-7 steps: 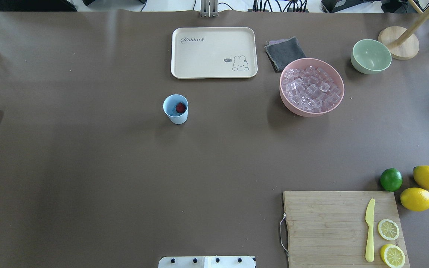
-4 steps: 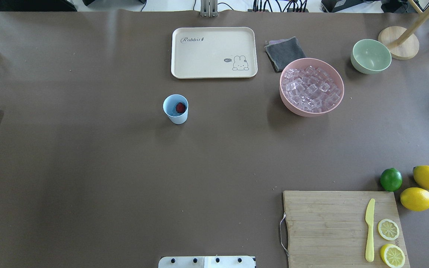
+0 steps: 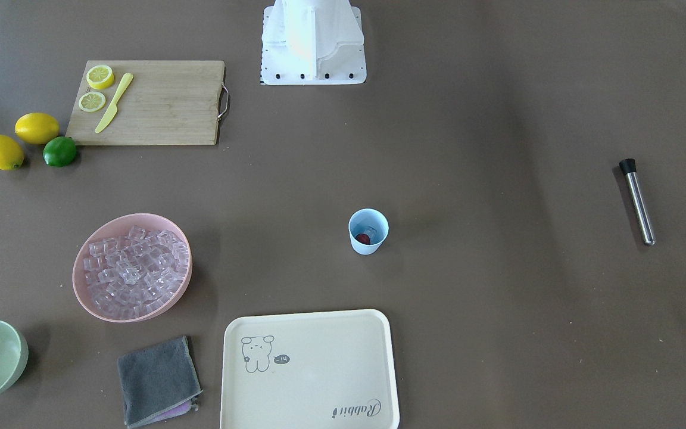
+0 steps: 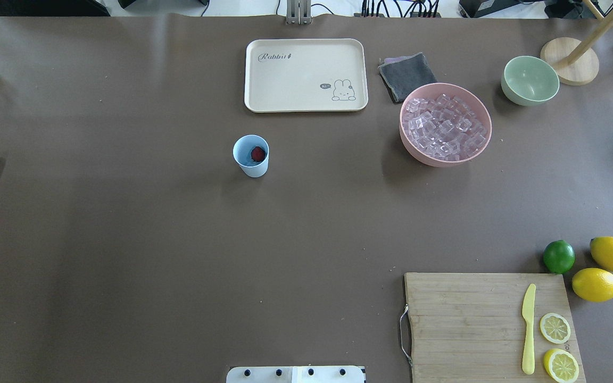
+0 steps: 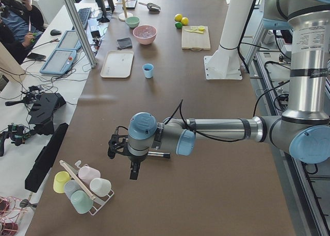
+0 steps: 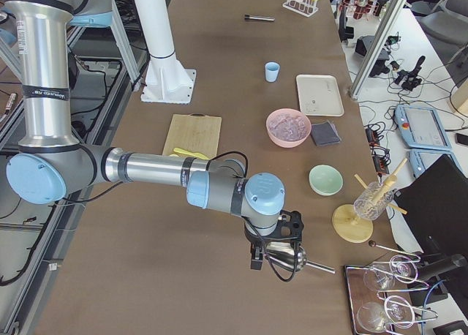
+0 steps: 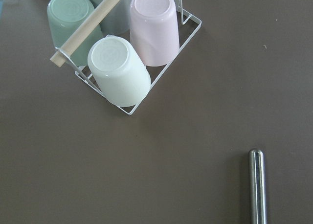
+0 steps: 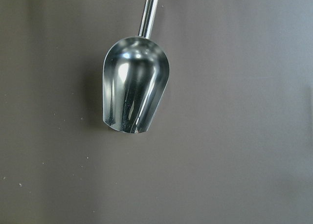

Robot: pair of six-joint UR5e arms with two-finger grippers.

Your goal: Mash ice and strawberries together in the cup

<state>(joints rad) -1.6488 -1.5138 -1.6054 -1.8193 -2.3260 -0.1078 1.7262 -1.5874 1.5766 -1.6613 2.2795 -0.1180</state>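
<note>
A matte brown sheet covered the long table (image 4: 125, 266), with a side desk of tablet screens (image 5: 58, 61) beside it. The tapered light-blue plastic cup (image 4: 251, 155) stood upright near mid-table, the red strawberry (image 4: 257, 153) inside. Glassy ice cubes (image 4: 445, 127) filled the round pink bowl (image 4: 415, 155), heaped close together. The left gripper (image 5: 113, 147) hung near a steel rod (image 7: 257, 185), the right gripper (image 6: 276, 243) over a polished metal scoop (image 8: 134, 97). Both grippers stood wide open.
</note>
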